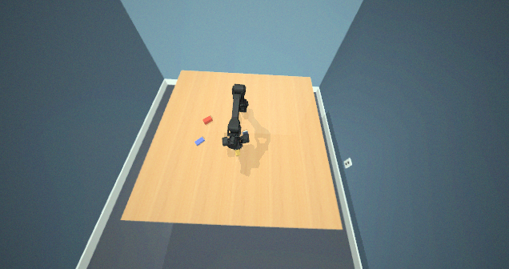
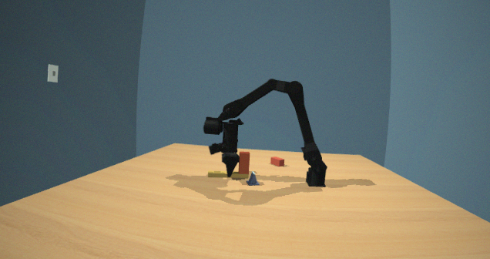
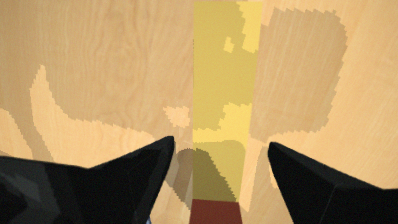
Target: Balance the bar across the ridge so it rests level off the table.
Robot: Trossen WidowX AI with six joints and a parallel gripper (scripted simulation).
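Observation:
The yellow bar (image 1: 238, 153) (image 2: 216, 174) (image 3: 220, 75) lies flat on the table, with an upright red block (image 2: 244, 163) (image 3: 215, 212) at its end nearer the arm's base. The small blue ridge (image 1: 245, 132) (image 2: 253, 179) stands on the table beside that end, apart from the gripper. My gripper (image 2: 229, 175) (image 3: 220, 145) is open and low over the bar, pointing down. In the wrist view one fingertip is on each side of the bar, with a gap on both sides. The top view has the fingertips and the red block hidden under the arm.
A loose red block (image 1: 207, 119) (image 2: 277, 161) and a loose blue block (image 1: 199, 141) lie on the table (image 1: 280, 190), left of the arm in the top view. The blue block does not show in the exterior view. The arm's shadow falls around the bar.

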